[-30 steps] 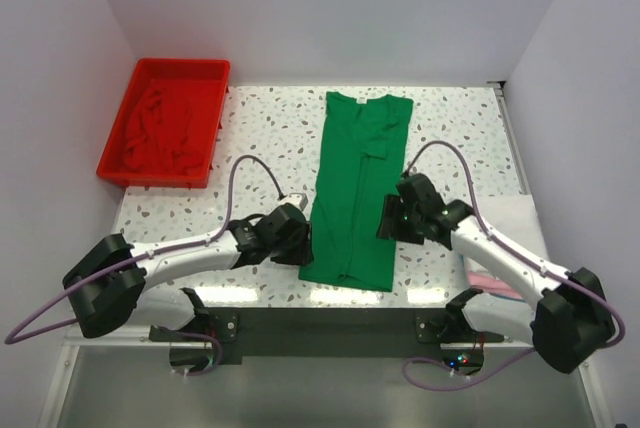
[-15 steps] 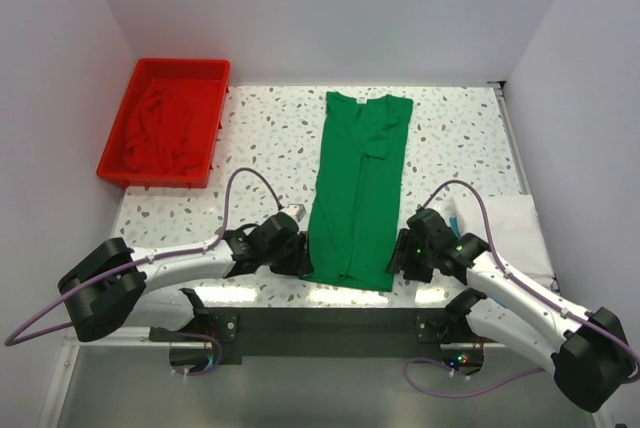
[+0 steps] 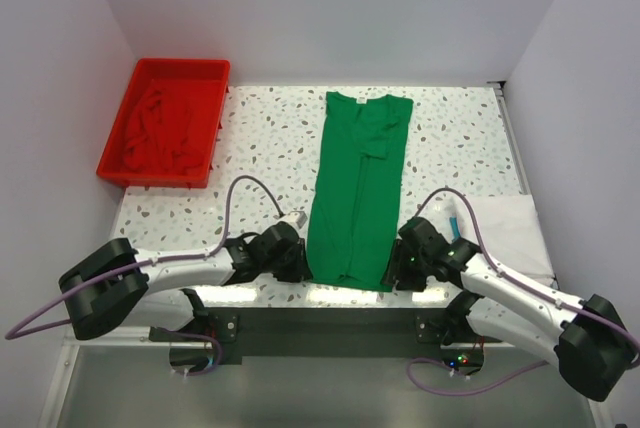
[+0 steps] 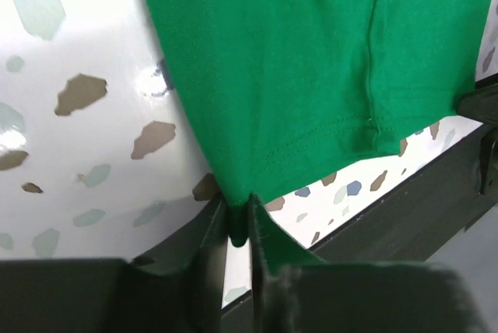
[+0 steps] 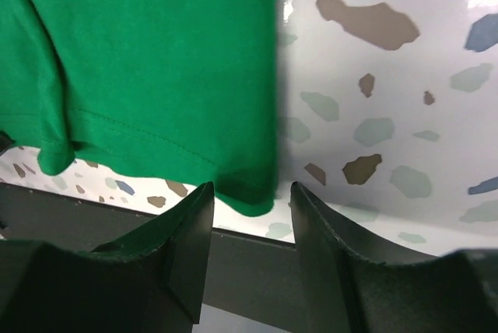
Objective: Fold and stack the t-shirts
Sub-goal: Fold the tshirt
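A bright green t-shirt (image 3: pixel 358 178) lies folded into a long strip down the middle of the speckled table, neck at the far end. My left gripper (image 3: pixel 300 264) is shut on the strip's near left corner (image 4: pixel 237 193), the cloth pinched between its fingers. My right gripper (image 3: pixel 395 270) stands open at the near right corner (image 5: pixel 249 193), which lies between its fingers (image 5: pixel 191 232) untouched. A dark red t-shirt (image 3: pixel 160 133) lies crumpled in the red tray (image 3: pixel 212 133) at the far left. A white t-shirt (image 3: pixel 515 228) lies at the right edge.
The table's near edge and a dark metal rail (image 3: pixel 330 303) run just on the near side of both grippers. A bit of blue shows beside the right arm. White walls close in the table on three sides.
Both grippers moved toward the near edge, to the green t-shirt's bottom corners. The left one closed on its corner. The right one narrowed a little.
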Tool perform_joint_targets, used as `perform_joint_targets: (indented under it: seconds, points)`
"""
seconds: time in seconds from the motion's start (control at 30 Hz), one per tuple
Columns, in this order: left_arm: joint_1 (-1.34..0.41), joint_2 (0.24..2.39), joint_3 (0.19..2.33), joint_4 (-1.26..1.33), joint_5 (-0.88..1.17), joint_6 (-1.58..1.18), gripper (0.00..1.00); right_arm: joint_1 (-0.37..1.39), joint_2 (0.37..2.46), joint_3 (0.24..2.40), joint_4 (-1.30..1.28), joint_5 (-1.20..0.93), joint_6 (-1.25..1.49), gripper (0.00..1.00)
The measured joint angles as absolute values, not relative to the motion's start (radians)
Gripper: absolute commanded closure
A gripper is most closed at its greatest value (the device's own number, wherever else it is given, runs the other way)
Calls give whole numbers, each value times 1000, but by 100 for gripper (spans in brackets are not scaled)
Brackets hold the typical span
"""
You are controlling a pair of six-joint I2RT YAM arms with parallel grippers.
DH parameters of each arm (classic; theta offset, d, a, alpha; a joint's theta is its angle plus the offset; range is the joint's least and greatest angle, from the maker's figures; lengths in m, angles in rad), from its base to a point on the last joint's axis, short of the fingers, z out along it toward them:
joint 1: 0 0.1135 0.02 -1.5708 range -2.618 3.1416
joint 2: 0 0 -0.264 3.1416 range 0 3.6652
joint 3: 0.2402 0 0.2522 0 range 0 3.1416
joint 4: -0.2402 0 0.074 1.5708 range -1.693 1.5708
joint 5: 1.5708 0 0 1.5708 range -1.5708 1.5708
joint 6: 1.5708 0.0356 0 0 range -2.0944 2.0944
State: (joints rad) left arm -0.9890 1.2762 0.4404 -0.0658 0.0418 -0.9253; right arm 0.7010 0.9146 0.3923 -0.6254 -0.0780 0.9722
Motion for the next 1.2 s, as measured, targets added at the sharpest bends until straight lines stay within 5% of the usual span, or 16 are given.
perform_joint_targets:
  seconds: [0.13,0.23,0.27,0.33,0.7,1.2]
  points:
    - [-1029,1274,431,-60,39,-954,96,727,921,388,-607,-84,991,63]
    - [-1077,1267,428,-67,31,-983,100,735,921,377,-604,-89,1001,79]
    - [-1092,1264,427,-72,29,-992,100,736,921,374,-604,-92,1003,92]
    - [-1122,1256,427,-88,22,-1013,100,741,920,369,-606,-98,1005,99]
    - [-1169,1200,539,-348,-69,-1040,100,755,807,506,-805,-61,942,100]
    - [-939,1411,883,-375,-181,-852,100,752,1104,770,-703,198,786,100]
